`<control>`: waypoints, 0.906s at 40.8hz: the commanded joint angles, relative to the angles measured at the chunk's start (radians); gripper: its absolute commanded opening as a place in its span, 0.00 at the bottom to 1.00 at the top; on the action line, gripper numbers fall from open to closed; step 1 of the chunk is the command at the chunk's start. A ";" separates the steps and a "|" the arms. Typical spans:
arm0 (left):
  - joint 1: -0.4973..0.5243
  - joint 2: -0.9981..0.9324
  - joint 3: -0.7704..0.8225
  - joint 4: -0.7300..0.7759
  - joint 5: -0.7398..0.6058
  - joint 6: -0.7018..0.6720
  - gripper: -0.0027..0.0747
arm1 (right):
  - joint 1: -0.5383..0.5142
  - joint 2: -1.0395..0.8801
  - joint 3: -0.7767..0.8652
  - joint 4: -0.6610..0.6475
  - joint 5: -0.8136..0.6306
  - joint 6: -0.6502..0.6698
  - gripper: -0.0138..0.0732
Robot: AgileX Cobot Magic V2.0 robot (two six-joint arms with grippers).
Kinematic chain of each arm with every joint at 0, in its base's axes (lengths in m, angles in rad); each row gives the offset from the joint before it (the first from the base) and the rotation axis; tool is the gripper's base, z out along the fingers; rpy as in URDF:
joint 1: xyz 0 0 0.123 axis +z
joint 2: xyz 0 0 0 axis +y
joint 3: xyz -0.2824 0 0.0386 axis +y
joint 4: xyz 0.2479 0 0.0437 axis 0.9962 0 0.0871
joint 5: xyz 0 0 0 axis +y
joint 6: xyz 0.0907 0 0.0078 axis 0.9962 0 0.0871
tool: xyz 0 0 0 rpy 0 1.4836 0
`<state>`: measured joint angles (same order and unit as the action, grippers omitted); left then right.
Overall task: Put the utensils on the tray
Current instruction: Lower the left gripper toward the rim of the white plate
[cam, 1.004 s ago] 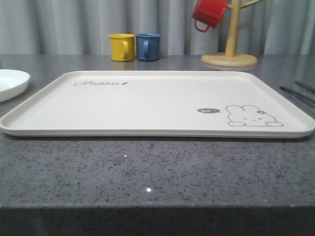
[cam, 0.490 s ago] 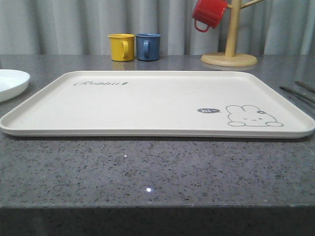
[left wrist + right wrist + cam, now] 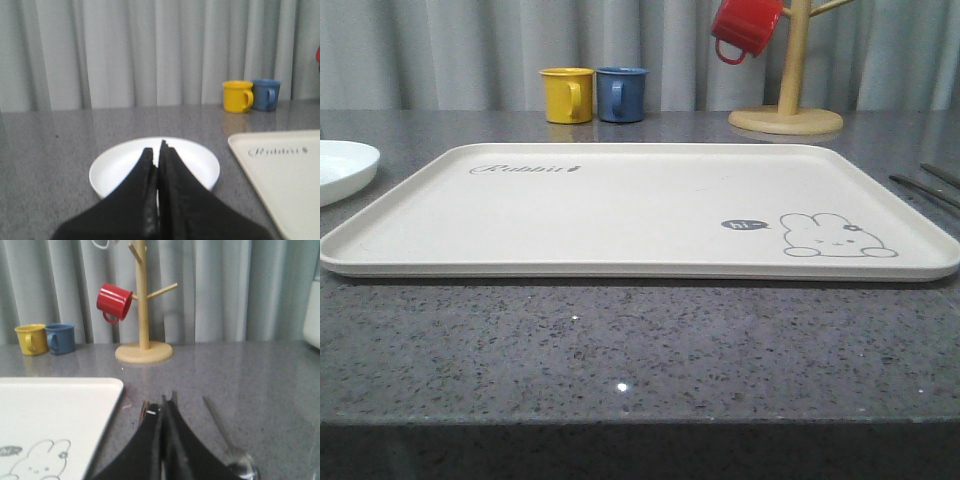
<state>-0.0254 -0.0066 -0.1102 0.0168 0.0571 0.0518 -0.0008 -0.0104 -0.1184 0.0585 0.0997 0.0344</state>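
The cream tray [image 3: 620, 210] with its rabbit drawing lies flat across the middle of the counter, with nothing on it. Just past its right rim lie the thin silver utensils [image 3: 923, 189]. The right wrist view shows the spoon [image 3: 226, 439], bowl nearest the camera. Beside the fingers peek the fork tines [image 3: 173, 394] and a chopstick end [image 3: 144, 409], close to the tray's edge [image 3: 107, 405]. My right gripper [image 3: 160, 405] hangs shut above these utensils, nothing seen between its fingers. My left gripper [image 3: 156, 150] is shut and empty over the round white plate [image 3: 192, 165].
The white plate [image 3: 340, 168] sits left of the tray. A yellow mug [image 3: 567, 96] and a blue mug [image 3: 621, 95] stand at the back. A wooden mug tree [image 3: 788, 80] holding a red mug [image 3: 745, 28] stands at the back right. A curtain closes the rear.
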 commanded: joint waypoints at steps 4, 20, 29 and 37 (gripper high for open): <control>-0.006 0.039 -0.247 -0.009 0.069 -0.009 0.01 | -0.004 0.045 -0.252 0.003 0.103 -0.005 0.08; -0.006 0.367 -0.669 -0.009 0.464 -0.009 0.01 | -0.004 0.366 -0.626 0.003 0.482 -0.005 0.08; -0.006 0.446 -0.639 -0.009 0.481 -0.009 0.01 | -0.004 0.464 -0.596 0.003 0.489 -0.005 0.08; -0.006 0.490 -0.606 -0.009 0.490 -0.009 0.01 | -0.004 0.497 -0.568 0.003 0.488 -0.005 0.08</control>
<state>-0.0254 0.4595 -0.6976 0.0148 0.6120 0.0518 -0.0008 0.4673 -0.6692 0.0585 0.6580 0.0344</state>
